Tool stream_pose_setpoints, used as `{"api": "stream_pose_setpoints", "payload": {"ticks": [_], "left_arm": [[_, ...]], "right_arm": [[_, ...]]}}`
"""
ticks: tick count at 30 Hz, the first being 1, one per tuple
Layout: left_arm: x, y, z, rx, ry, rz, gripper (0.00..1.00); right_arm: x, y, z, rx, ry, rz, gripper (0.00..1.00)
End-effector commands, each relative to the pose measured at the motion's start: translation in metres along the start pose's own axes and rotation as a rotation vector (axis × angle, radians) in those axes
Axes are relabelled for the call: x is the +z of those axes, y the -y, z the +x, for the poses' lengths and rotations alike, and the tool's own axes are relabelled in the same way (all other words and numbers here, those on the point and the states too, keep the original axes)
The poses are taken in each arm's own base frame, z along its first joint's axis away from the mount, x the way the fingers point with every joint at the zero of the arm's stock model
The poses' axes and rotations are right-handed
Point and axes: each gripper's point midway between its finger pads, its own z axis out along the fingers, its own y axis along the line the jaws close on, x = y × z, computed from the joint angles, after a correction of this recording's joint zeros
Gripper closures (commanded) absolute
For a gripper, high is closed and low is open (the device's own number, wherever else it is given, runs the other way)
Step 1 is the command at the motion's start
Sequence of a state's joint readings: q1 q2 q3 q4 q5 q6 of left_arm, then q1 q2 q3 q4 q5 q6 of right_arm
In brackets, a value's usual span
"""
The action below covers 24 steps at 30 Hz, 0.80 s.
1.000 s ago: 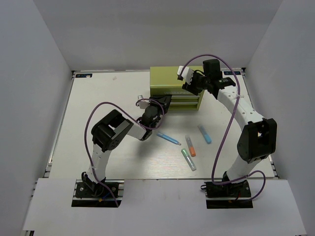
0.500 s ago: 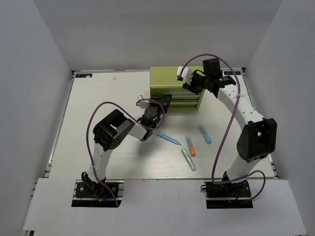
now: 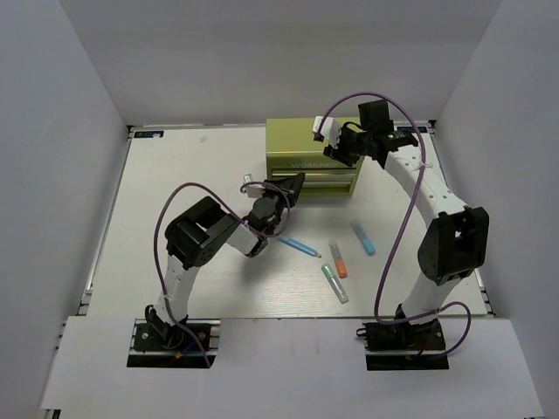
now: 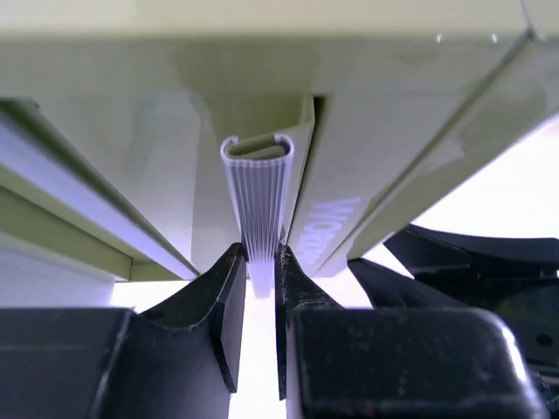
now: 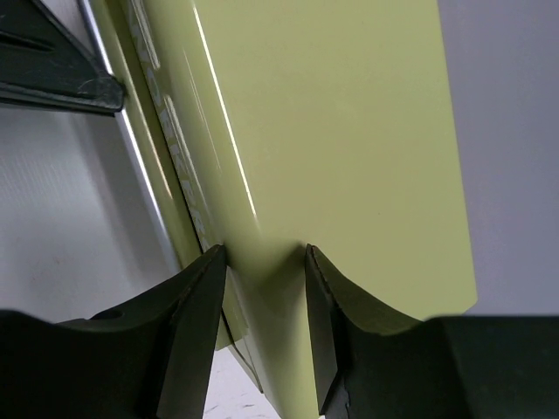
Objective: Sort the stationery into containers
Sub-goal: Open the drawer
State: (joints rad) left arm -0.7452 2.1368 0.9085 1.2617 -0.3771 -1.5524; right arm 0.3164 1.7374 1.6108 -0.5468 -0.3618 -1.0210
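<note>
1. Jaws of your left gripper (image 4: 260,281) pinch the ribbed drawer handle (image 4: 262,196), nearly closed.
2. Your right gripper (image 5: 262,297), half-wide, straddles the tool chest's edge.
3. Label (image 4: 327,229) shows "WORK", the rest unclear.
4. Stationery (image 3: 339,259) lies on the worktop (image 3: 175,175) nearby.

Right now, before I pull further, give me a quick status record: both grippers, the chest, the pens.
left gripper: shut on handle of a chest drawer
right gripper: fingers apart, straddling the chest's top edge; grip unclear
chest: far side of table; top drawer slightly pulled out
loose on table: blue pen, light-blue marker, orange marker, green marker, all in front of chest
sorted so far: none seen; chest interior hidden
</note>
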Motion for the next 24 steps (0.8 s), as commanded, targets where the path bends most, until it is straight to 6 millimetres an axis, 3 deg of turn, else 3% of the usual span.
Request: {"api": "stream_pose_setpoints", "payload": {"ticks": [1,11,19,24], "left_arm": [[-0.019,-0.027,0.008,0.068,-0.031,-0.099,1.00],[-0.049,-0.033,0.016,0.093,-0.082,-0.140,1.00],[-0.076,-0.024,0.024,0.120,-0.123,-0.174,1.00],[-0.082,-0.019,0.031,0.135,-0.143,-0.179,1.00]], "right_arm": [[0.018,-0.022,0.028,0.063,-0.084,-0.087,0.55],[0.021,-0.025,0.039,0.086,-0.119,-0.095,0.55],[0.027,-0.021,0.047,0.117,-0.160,-0.077,0.56],[0.030,-0.023,0.050,0.133,-0.173,-0.079,0.56]]}}
